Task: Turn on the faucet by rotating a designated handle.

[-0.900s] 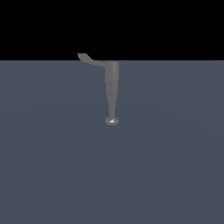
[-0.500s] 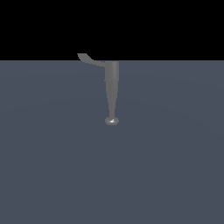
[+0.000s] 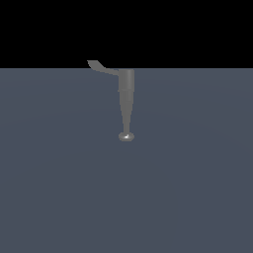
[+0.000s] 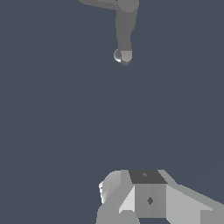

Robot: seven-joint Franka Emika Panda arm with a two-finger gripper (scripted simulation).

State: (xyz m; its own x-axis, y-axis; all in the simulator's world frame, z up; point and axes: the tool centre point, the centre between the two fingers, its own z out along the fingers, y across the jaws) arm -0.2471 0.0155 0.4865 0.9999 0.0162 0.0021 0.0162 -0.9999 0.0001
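Observation:
The grey faucet (image 3: 126, 104) is a tapered column ending in a small shiny knob (image 3: 126, 136). Its thin curved handle (image 3: 101, 68) juts from the wide end toward the exterior view's left. My gripper does not show in the exterior view. In the wrist view the faucet (image 4: 124, 30) and part of the handle (image 4: 98, 3) lie at the picture's far edge. My gripper (image 4: 131, 183) is well apart from them, with its pale fingers (image 4: 113, 189) pressed together with no gap and nothing between them.
A flat grey-blue floor (image 3: 197, 188) spreads around the faucet. Above its far edge the background is black. No other objects show.

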